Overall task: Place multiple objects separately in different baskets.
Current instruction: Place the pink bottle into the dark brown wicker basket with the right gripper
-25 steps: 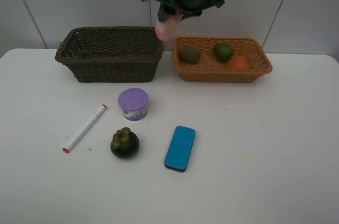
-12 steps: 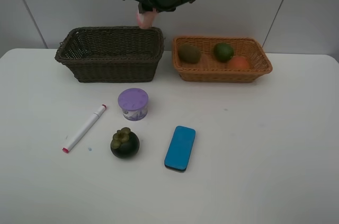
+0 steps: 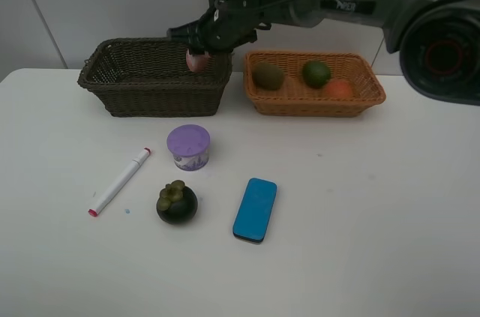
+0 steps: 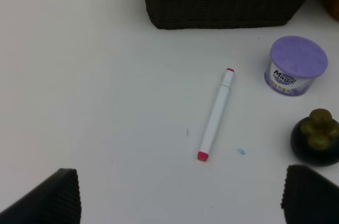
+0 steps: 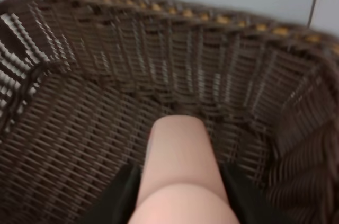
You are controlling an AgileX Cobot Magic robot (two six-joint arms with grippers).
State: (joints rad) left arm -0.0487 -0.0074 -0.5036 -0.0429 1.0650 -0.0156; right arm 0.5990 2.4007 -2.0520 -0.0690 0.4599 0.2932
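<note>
pink bottle [image 3: 196, 61] hung nose-down in the right gripper [image 3: 201, 50], whose jaws were clamped on its sides, just inside the rim at the right end of the dark brown basket [image 3: 150, 97] and not yet resting on the floor. the step looked like the release. it would go best if the arm sank a little lower first, since a smooth, rounded cylinder like this would likely bounce or roll on a ribbed weave when dropped from height. the wrist view showed the basket's corner wall close by, so the descent should stay clear of it. the jaws should then part fully and lift straight up, so as not to drag the bottle out. the bottle's skin read as matte and slick, and its end as a soft dome. the basket was stiff, dark wicker with tight horizontal rows over upright ribs, deeper than the light tan basket [image 3: 315, 105] beside it. that one held a dull, fuzzy-looking kiwi [image 3: 268, 76], a shinier lime [image 3: 316, 73] and an orange-red fruit [image 3: 340, 89]. a white marker [image 3: 120, 180], a purple-lidded tub [image 3: 188, 147], a dark mangosteen [image 3: 177, 203] and a blue flat block [image 3: 255, 209] lay apart on the white table [image 3: 390, 204]. the left gripper [image 4: 185, 197] hovered over the table near the marker, its jaws spread wide with nothing between them.
</note>
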